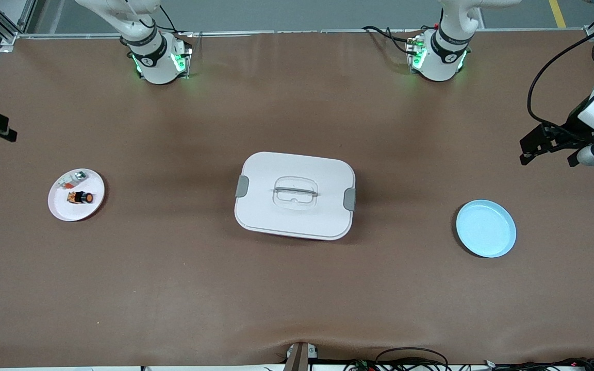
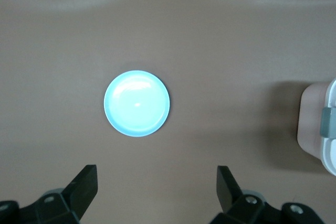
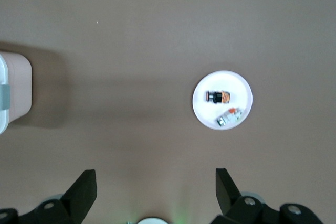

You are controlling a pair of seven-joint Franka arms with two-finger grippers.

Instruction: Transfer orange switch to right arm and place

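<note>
Both grippers hang with fingers spread, gripping nothing: left gripper (image 2: 155, 190) over bare table (image 1: 173, 288) near the blue plate (image 1: 485, 228), right gripper (image 3: 155, 192) over bare table near the white plate. Orange switch (image 1: 80, 197) sits on the white plate (image 1: 60, 208).

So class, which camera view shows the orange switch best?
The right wrist view: the orange switch lies unobstructed on the white plate. The front view shows it smaller; the left wrist view misses it.

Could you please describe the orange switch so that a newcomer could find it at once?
Find the small white plate at the right arm's end of the table. The orange switch lies on it: black with orange, unlike the white-and-silver part beside it.
</note>
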